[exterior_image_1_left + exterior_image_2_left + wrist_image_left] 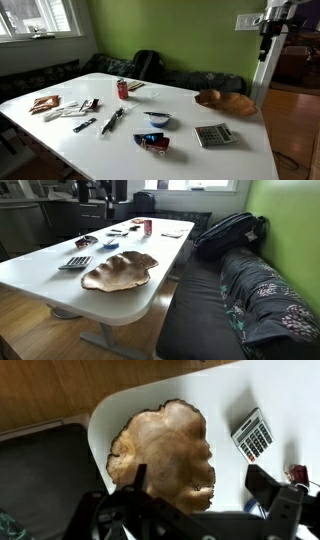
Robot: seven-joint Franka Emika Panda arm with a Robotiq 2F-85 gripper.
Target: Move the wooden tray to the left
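Starting with the white desk (185, 100), I see it spread with small clutter toward its left and middle, while its right end carries little beyond the task's own piece. The arm (272, 20) hangs high above that right end, well clear of the surface.

The wooden tray (225, 101) rests flat, hollow side up, at the far right corner of the desk. In an exterior view (120, 270) its ragged rim comes close to the rounded desk edge. I judge the task as not begun: the tray is at the right end, nothing has hold of it, and the whole leftward move is ahead of me. What is left, as I read it, is to come down, take the rim, and bring the tray left along the desk.

As an oval it has no real front, but it has a clear long axis. From the exterior view that shows the arm, this axis runs left to right. In the wrist view (165, 455) it runs nearly from the top of the picture to the bottom, slightly tilted, so my wrist looks along its length.

The pincer (197, 500) is spread wide, its dark fingers (272, 495) apart over the tray's near end, and it is empty.

The grey calculator (212, 135) lies near the tray but apart from it, on its near side. The small blue-and-white bowl (158, 120) stands further left, roughly where the tray may need to pass.
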